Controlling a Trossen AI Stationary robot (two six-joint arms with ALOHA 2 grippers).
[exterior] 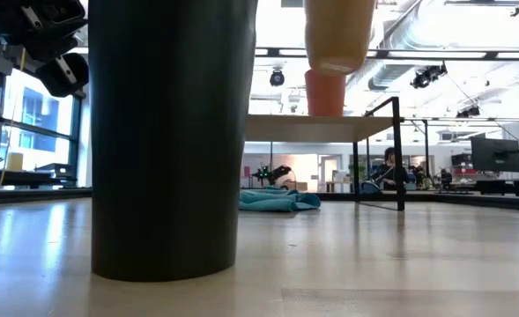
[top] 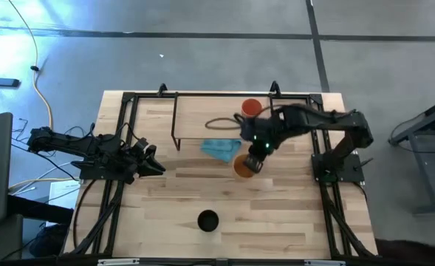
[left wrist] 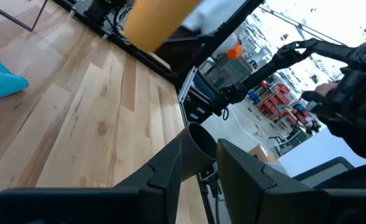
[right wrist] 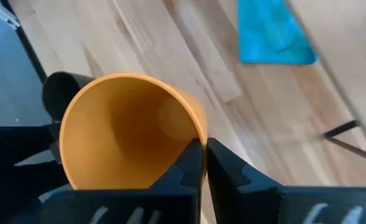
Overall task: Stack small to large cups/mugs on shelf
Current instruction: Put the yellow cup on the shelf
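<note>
The yellow-orange cup (top: 243, 168) hangs in the air in my right gripper (top: 255, 158), over the table just in front of the shelf (top: 202, 118). In the low view this cup (exterior: 338, 33) is upright and higher than the shelf board (exterior: 316, 128). The red-orange cup (top: 252, 108) stands on its base on the shelf's right part (exterior: 325, 92). The black cup (top: 207, 221) stands upright near the table's near edge (exterior: 166, 141). My left gripper (top: 155, 165) waits over the table's left part, with a narrow gap between its fingers (left wrist: 201, 155). My right gripper holds the yellow-orange cup by its rim (right wrist: 197, 132), the wall pinched with one finger (right wrist: 187, 165) inside the cup and the other (right wrist: 223, 165) outside. The fingers come from above, pointing down. The cup is lifted clear of the table, upright, mouth up.
A light blue cloth (top: 221, 148) lies crumpled on the table under the shelf's front edge, just left of the held cup (right wrist: 273, 34). Thin black shelf legs (exterior: 397, 154) stand at the board's corners. Black frame rails (top: 117, 140) run along both table sides.
</note>
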